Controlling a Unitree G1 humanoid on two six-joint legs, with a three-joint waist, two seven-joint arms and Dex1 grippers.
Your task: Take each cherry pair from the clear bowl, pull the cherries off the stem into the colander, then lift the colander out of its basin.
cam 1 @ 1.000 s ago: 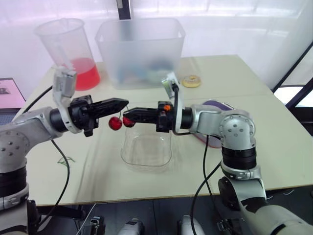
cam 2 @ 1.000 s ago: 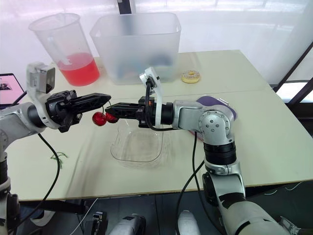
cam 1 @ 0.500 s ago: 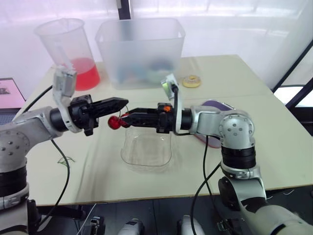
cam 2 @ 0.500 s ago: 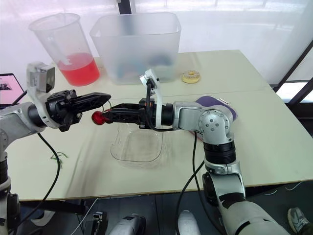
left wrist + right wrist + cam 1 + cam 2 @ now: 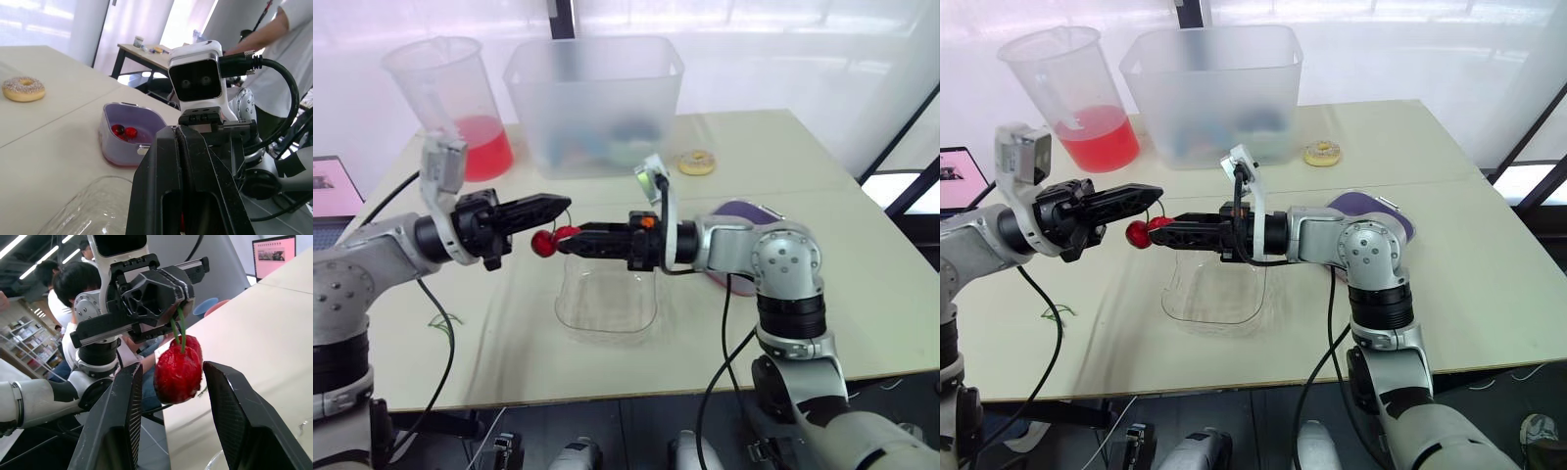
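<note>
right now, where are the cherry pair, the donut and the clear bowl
cherry pair (image 5: 177,369), right wrist view, on the front cherry's skin
donut (image 5: 685,164), left eye view, on its sprinkled ring
clear bowl (image 5: 607,321), left eye view, on its near wall

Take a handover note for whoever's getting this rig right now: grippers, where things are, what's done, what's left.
Left gripper: shut on the stem of the cherry pair, held in the air above the bowl.
Right gripper: open, one finger on either side of the pair, not clamped.
Bowl: looks empty.
Colander: on the table on the robot's right, two cherries inside.
Left: pull this pair off into the colander, then lift the colander out.
</note>
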